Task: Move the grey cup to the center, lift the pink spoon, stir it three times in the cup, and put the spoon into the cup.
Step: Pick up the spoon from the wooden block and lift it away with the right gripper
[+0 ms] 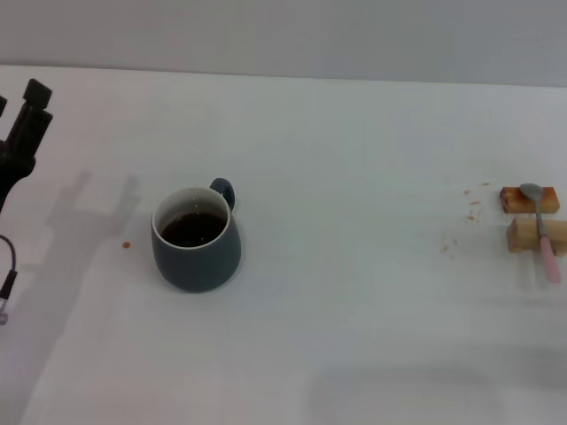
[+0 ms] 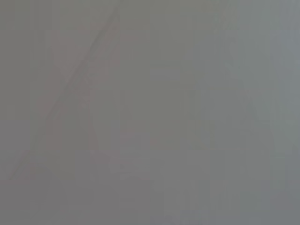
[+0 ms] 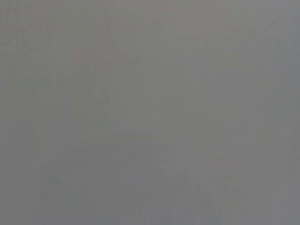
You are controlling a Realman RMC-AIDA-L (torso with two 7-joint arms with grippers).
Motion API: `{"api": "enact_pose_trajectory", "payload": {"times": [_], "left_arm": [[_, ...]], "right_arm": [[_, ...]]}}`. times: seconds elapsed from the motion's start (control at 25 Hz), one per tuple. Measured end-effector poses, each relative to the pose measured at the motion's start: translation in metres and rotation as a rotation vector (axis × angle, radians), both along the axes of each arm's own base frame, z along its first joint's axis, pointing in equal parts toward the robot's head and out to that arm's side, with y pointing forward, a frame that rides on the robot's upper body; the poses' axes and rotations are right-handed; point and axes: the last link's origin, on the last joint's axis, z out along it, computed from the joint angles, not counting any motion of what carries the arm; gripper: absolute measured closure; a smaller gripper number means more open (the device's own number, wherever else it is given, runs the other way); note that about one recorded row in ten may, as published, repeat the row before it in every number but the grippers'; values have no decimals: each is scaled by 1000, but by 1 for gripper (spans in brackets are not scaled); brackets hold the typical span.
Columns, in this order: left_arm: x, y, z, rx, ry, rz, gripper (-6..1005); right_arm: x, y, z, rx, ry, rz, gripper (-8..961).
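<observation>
The grey cup (image 1: 196, 239) stands upright on the white table (image 1: 354, 292), left of centre, with dark liquid inside and its handle pointing to the back right. The pink spoon (image 1: 542, 230) lies at the far right across two tan wooden blocks (image 1: 530, 218), its silver bowl on the far block and its pink handle towards me. My left gripper (image 1: 16, 108) hangs open and empty at the far left edge, well apart from the cup. My right gripper is out of view. Both wrist views show only a blank grey surface.
A small orange spot (image 1: 126, 245) lies on the table left of the cup. A few orange crumbs (image 1: 471, 212) are scattered left of the blocks. A dark cable (image 1: 9, 274) hangs at the left edge.
</observation>
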Motion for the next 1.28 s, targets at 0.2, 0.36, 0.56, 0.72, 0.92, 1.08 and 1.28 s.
{"api": "enact_pose_trajectory", "payload": {"times": [0.2,0.36,0.56,0.72,0.92,1.08,1.28], "left_arm": [[-2,0,2,4,7,6,183],[-1,2,3,3,10,3,306],[3,12,-1,-27,36,-10,306],[7,19,-2,-36,45,-24,306],[16,29,-4,-49,50,-49,306],[17,32,-5,-59,48,-49,306],[15,33,-6,-69,45,-38,306]], "right_arm": [[2,-10,-4,12,34,-19,345],[4,-18,-8,11,55,-35,345],[6,-30,-16,3,83,-56,344],[3,-36,-23,-2,76,-67,344],[0,-40,-30,-17,89,-68,344],[-2,-42,-35,-31,108,-73,344],[-5,-47,-47,-61,97,-90,344]]}}
